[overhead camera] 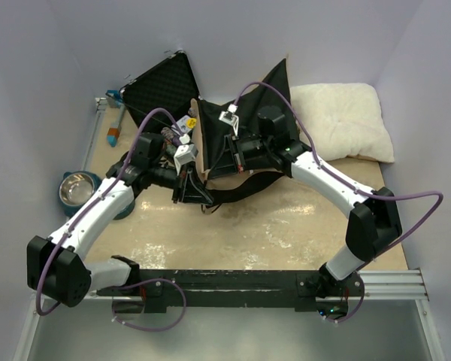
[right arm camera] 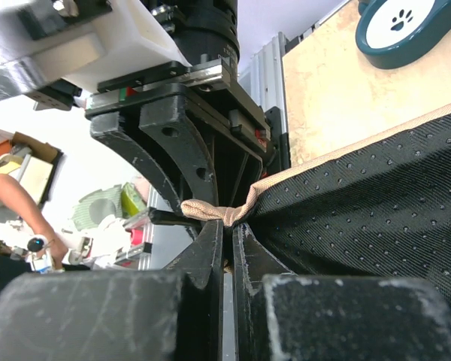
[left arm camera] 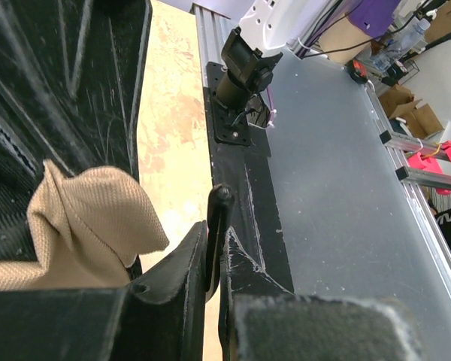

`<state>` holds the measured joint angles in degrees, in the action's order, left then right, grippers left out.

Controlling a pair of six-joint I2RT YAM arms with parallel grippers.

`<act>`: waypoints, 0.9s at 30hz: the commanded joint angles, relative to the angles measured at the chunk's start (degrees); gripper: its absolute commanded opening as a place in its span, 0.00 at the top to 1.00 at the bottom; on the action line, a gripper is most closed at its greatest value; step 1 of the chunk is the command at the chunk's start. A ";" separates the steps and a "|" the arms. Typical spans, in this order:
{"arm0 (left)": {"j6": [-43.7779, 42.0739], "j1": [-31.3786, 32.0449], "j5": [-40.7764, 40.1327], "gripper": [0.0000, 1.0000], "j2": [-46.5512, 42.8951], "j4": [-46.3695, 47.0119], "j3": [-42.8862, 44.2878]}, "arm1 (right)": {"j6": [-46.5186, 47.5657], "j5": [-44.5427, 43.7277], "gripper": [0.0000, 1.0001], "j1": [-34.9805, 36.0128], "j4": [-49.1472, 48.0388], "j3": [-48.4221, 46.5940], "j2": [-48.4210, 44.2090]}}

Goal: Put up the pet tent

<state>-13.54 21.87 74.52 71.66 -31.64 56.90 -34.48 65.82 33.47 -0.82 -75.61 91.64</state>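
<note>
The pet tent (overhead camera: 244,139) lies partly collapsed at mid-table, its black floor panel (overhead camera: 279,84) sticking up at the back. My left gripper (overhead camera: 189,188) is at the tent's front left corner. In the left wrist view it (left arm camera: 219,252) is shut on a thin dark pole (left arm camera: 219,218), with bunched tan fabric (left arm camera: 83,218) beside it. My right gripper (overhead camera: 227,154) faces it from the right. In its wrist view, the right gripper (right arm camera: 227,229) is shut on the tan hem (right arm camera: 229,212) that edges the dotted black panel (right arm camera: 376,195). The pole's end (right arm camera: 169,218) pokes out of the hem.
A white pillow (overhead camera: 346,120) lies at the back right. An open black case (overhead camera: 161,86) stands at the back left. A steel bowl (overhead camera: 77,188) in a teal holder sits at the left edge. Another teal dish with a paw print (right arm camera: 402,26) shows in the right wrist view.
</note>
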 commanded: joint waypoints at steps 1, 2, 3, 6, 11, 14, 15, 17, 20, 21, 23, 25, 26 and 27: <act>6.94 0.02 -12.91 1.00 3.40 -14.51 -7.59 | -4.98 3.43 1.00 -2.89 -17.19 -9.38 -6.21; 7.04 0.02 -12.91 1.00 3.49 -14.50 -7.86 | -5.51 3.70 1.00 -2.89 -17.81 -9.55 -6.29; 7.30 0.02 -13.17 1.00 3.31 -14.24 -8.04 | -5.95 3.96 1.00 -2.97 -18.42 -9.64 -6.29; 7.83 -0.16 -13.52 1.00 3.84 -14.15 -8.04 | -7.09 4.49 1.00 -3.06 -20.18 -9.55 -6.73; 7.74 -0.07 -14.75 1.00 5.24 -14.50 -7.60 | -8.76 4.67 1.00 -3.33 -22.12 -9.99 -7.00; 7.65 -0.07 -14.93 1.00 5.51 -14.59 -7.60 | -9.73 4.75 1.00 -3.77 -23.08 -10.43 -7.00; 7.65 -0.07 -14.93 1.00 5.60 -14.59 -7.51 | -9.90 4.75 1.00 -3.94 -23.35 -10.43 -6.91; 7.83 -0.07 -14.76 1.00 5.51 -14.50 -7.77 | -11.04 5.10 1.00 -4.47 -24.84 -10.08 -7.08; 7.74 -0.68 -14.23 1.00 5.42 -14.50 -7.86 | -11.05 5.54 1.00 -4.82 -24.84 -9.90 -7.52; 7.48 -0.60 -14.40 1.00 5.34 -14.59 -7.95 | -11.05 5.63 1.00 -4.91 -25.02 -9.64 -7.78; 7.39 -0.60 -14.49 1.00 5.25 -14.42 -8.04 | -11.57 5.63 1.00 -5.00 -25.81 -8.85 -8.05; 7.56 -0.60 -14.58 1.00 5.42 -14.33 -8.04 | -12.01 5.46 1.00 -5.00 -26.51 -8.76 -7.96; 7.56 -0.60 -14.67 1.00 5.77 -14.33 -7.95 | -12.19 5.46 1.00 -5.00 -26.86 -8.85 -7.88; 7.39 -0.60 -14.49 1.00 5.86 -14.33 -7.78 | -12.54 5.46 1.00 -5.00 -27.39 -8.67 -7.79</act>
<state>-11.05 21.02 72.36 72.42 -27.57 55.33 -42.46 70.57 31.09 -8.60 -75.94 91.64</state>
